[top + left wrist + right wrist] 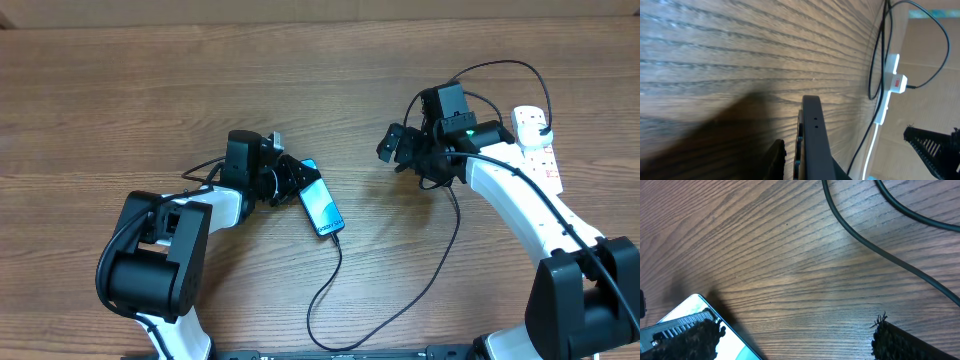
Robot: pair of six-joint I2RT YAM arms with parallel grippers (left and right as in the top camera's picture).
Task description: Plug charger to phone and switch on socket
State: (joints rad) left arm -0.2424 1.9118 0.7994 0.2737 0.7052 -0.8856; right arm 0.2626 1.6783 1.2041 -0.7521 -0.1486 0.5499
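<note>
Wood table (120, 80); phone (322, 208) looks glossy, likely slippery, so grip its edges. Right gripper (396, 147) fingers spread; left gripper (290, 172) at phone, closure unclear.

Wooden table (150, 80) — phone (321, 207), charger (311, 305), socket (540, 155)

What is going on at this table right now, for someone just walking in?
The left fingers are at one end of the phone; whether they grip it is unclear. The charger runs from the phone's other end in a loop across the table toward the socket. The right fingers stand open between phone and socket, holding nothing.
</note>
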